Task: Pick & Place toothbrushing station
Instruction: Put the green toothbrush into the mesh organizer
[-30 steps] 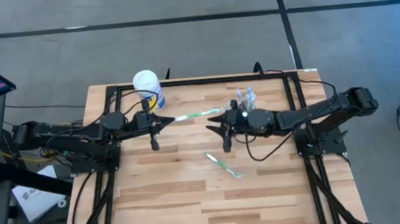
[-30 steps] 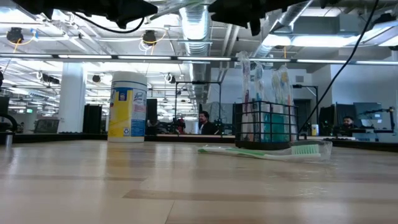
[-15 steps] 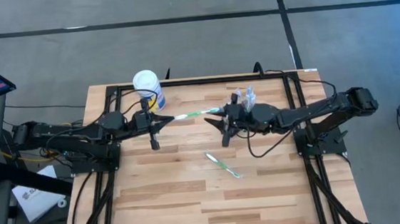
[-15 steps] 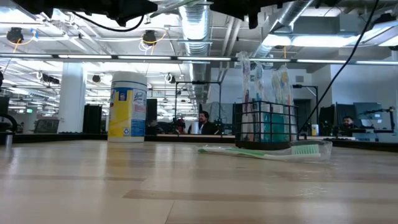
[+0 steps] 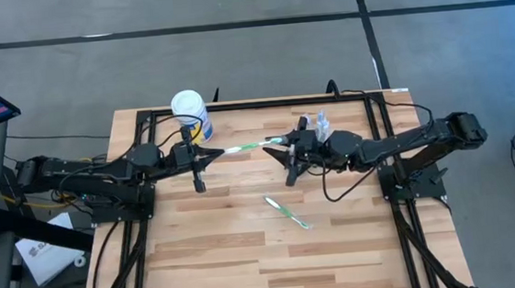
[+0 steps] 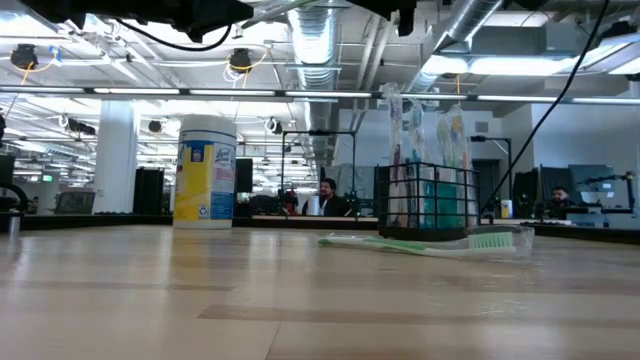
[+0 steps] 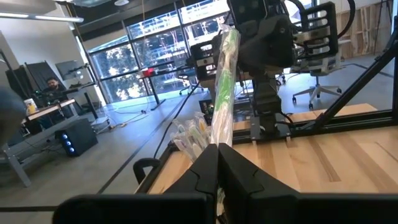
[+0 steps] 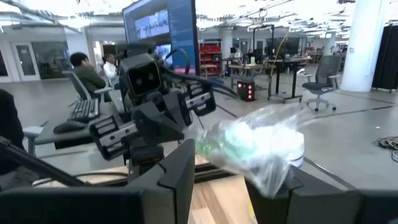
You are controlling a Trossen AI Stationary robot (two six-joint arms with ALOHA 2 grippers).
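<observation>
My left gripper [image 5: 214, 154] is shut on a green-and-white toothbrush [image 5: 249, 147] held in the air over the table's middle. The brush's plastic-wrapped head [image 8: 255, 149] reaches my right gripper [image 5: 282, 146]. That gripper is open, with a finger on either side of the head. The black wire-mesh holder [image 6: 425, 205] stands on its base at the far right with wrapped toothbrushes upright in it. My right arm partly hides the holder [image 5: 316, 123] in the high view. Another green toothbrush [image 5: 288, 211] lies flat on the table. My left gripper pinches the toothbrush's handle end [image 7: 217, 134] between its two fingers. The fingers come level from the table's left and lie along the brush. The brush is lifted clear and sticks out toward the right, its head end [image 5: 276, 142] at my right gripper. My right gripper has the wrapped head between its fingers; whether the wrap touches a finger [image 8: 292, 190] I cannot tell.
A white-lidded yellow-and-blue jar [image 5: 188, 107] stands at the far left, close behind my left gripper. Black frame rails [image 5: 147, 143] run along the table's sides. Bare wood lies toward the near edge [image 5: 277, 271]. People sit at desks in the room beyond.
My right gripper has risen a little and tipped its fingers upward, coming level with the brush's wrapped head. My left gripper and the toothbrush have kept still.
</observation>
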